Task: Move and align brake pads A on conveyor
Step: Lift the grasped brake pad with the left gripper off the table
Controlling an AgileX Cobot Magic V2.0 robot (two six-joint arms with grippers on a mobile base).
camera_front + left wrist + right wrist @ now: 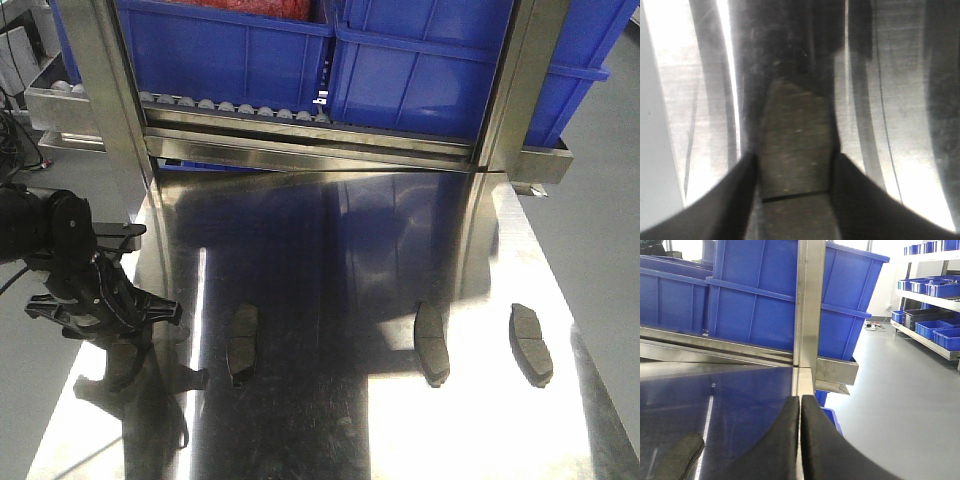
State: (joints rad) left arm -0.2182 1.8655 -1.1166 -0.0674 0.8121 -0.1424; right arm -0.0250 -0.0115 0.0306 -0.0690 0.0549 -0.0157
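Starting with the front view, four brake pads A (241,345) are seen in a loose row on the shiny steel bench (330,250), well apart from one another. The leftmost pad (120,372) lies under the left claw (122,350), which is lowered onto it at the bench's left edge. Behind the bench, blue bins (230,50) are carried on a steel roller rack (230,105). Something red (250,6) is visible at the top of the left bin – what it is cannot be made out – while the contents of the right bin (430,70) are cut off by the frame.

In the left wrist view, the leftmost pad is shown lengthwise between the two dark fingers (735,200). Each finger is pressed against one long side of the pad, so the claw is clamped on it. The thin groove (795,196) across the pad is seen low in the picture. Whether the pad is lifted off the steel cannot be told.

In the right wrist view, the right claw (800,400) is held above the bench with its fingers brought together and nothing between them. One end of another pad (677,455) is seen at the lower left. The bins are viewed from the side here, so their contents are hidden. More blue bins (940,290) are stacked on shelves (927,295) at the far right – their contents cannot be seen either.
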